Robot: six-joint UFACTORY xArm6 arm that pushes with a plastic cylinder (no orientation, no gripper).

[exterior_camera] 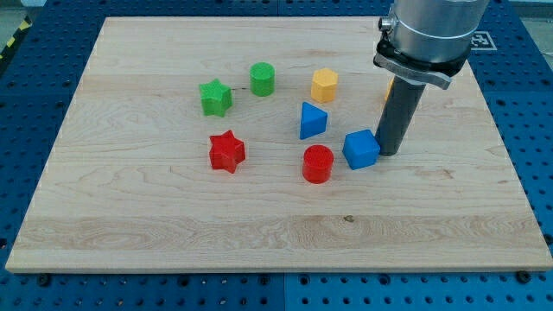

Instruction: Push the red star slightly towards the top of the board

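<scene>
The red star (227,151) lies on the wooden board (173,225), left of centre. My tip (388,153) rests on the board at the view's right, touching or nearly touching the right side of the blue cube (361,149). The tip is far to the right of the red star, with the red cylinder (317,163) and the blue cube between them. The green star (215,97) sits above the red star, toward the view's top.
A green cylinder (263,79), a yellow block (325,85) and a blue triangular block (312,120) lie in the upper middle. A sliver of an orange block (387,87) shows behind the rod. The arm's grey body (428,34) hangs over the top right.
</scene>
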